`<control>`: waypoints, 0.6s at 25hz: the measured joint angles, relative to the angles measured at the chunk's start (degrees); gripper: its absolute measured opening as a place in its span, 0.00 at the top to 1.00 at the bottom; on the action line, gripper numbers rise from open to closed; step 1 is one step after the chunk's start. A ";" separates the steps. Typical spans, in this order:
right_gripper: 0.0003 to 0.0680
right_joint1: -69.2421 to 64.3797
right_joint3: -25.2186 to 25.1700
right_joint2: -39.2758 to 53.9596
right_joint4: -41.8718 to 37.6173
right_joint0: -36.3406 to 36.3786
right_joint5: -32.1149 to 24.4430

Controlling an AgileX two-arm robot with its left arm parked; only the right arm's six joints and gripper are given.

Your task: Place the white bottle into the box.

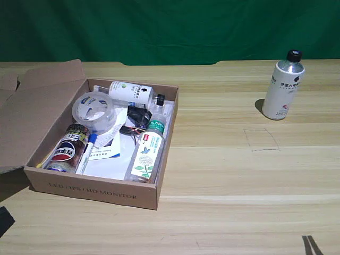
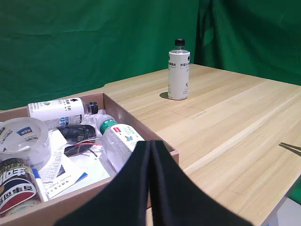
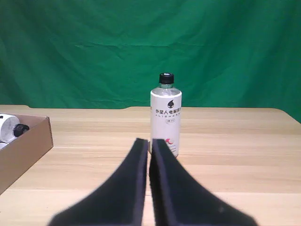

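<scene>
Nothing of the task was done yet, by the look of it. The white bottle (image 1: 283,86) stood upright near the table's far edge, toward the exterior view's right, well apart from the cardboard box (image 1: 93,188) at the exterior view's left. The box already held a green-logo white bottle (image 1: 133,92), a clear green-capped bottle (image 1: 146,153), a tape roll (image 1: 94,110) and a Pepsi can (image 1: 66,150). The right gripper (image 3: 150,146) was pressed together, empty, pointed at the bottle. Approach, grasp, carry and release all remained.

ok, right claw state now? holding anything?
Right claw: shut, empty. It points at the white bottle, which stands upright on the table, apart from the claw and outside the box.
</scene>
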 joint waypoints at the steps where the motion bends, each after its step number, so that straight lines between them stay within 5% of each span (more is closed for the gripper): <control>1: 1.00 0.00 0.36 0.00 -0.22 0.00 0.00; 9: 0.90 0.00 4.59 -1.44 -3.05 0.00 0.22; 15: 0.39 0.37 -1.45 -4.98 -5.76 0.00 2.30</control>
